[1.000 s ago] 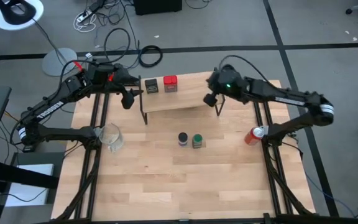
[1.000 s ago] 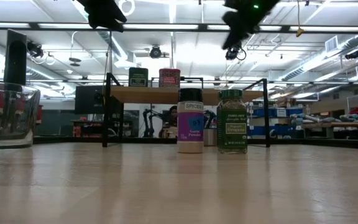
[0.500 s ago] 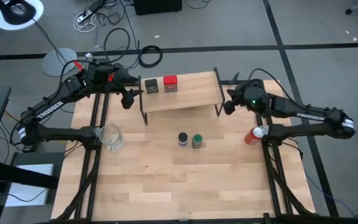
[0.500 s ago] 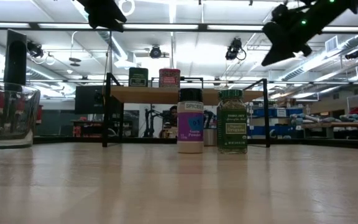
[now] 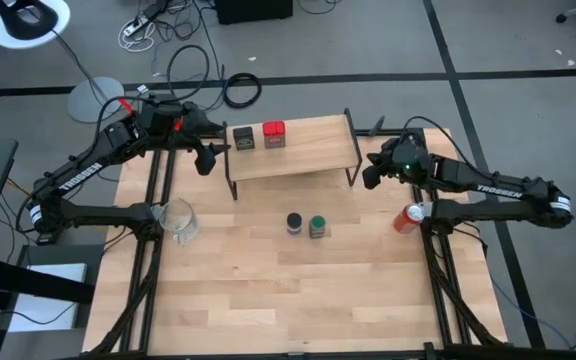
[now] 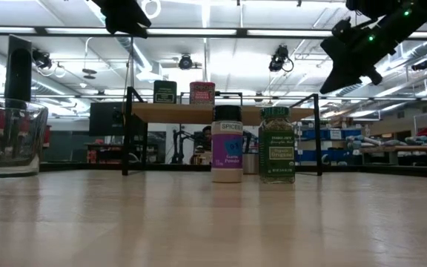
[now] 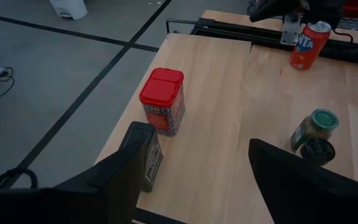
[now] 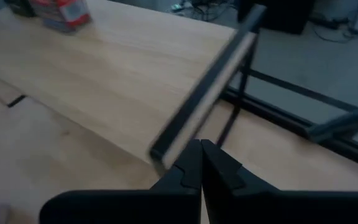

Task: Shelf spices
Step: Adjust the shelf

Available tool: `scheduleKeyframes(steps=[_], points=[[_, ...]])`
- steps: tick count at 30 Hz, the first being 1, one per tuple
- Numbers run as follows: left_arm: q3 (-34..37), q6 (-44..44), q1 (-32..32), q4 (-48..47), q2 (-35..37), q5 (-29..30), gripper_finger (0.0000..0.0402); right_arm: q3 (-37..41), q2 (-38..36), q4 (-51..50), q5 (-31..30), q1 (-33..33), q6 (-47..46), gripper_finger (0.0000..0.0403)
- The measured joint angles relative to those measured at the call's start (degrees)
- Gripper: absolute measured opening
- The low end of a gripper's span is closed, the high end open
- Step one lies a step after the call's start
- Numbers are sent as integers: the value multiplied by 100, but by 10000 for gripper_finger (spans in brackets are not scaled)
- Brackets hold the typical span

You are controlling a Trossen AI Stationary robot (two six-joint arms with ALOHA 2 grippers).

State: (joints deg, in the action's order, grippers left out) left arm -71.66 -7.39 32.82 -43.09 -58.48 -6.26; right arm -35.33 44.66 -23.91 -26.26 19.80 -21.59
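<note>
A: Shelf [image 5: 290, 148] stands at the far edge of the counter [image 5: 298, 290], plank top level on its thin black legs. Two of the spices are on it: dark square tin [image 5: 243, 137] and red square tin [image 5: 274, 133], side by side at the plank's far left corner, just apart.

B: The other two?

A: Down on the counter, just in front of the shelf, near its middle. Purple-labelled jar [image 6: 227, 144] on the left, green jar [image 6: 276, 144] just beside it on the right, both upright, a narrow gap between them in the low view.

B: Left end effector?

A: Left end effector [image 5: 206, 158] hangs just off the shelf's left end, above plank height. Wrist view shows its two fingers spread wide with nothing between them, looking across the plank at both tins.

B: And the right one?

A: Right end effector [image 5: 370, 172] hovers in the air just off the shelf's right end. Its wrist view shows the fingertips [image 8: 191, 167] pressed together, holding nothing, with the plank edge and a black leg close ahead.

B: Anything else on the counter?

A: Clear glass cup [image 5: 179, 220] near the left edge; red drink can [image 5: 408, 217] near the right edge, well clear of the jars.
</note>
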Motion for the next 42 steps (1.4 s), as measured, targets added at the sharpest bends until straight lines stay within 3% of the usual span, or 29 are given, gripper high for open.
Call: scheduleKeyframes(steps=[19,42], points=[[0,-3,1,1,0,1,286,2,710,327,1112,641,302,0],[0,13,0,-2,0,0,286,2,857,500,1760,736,1227,0]])
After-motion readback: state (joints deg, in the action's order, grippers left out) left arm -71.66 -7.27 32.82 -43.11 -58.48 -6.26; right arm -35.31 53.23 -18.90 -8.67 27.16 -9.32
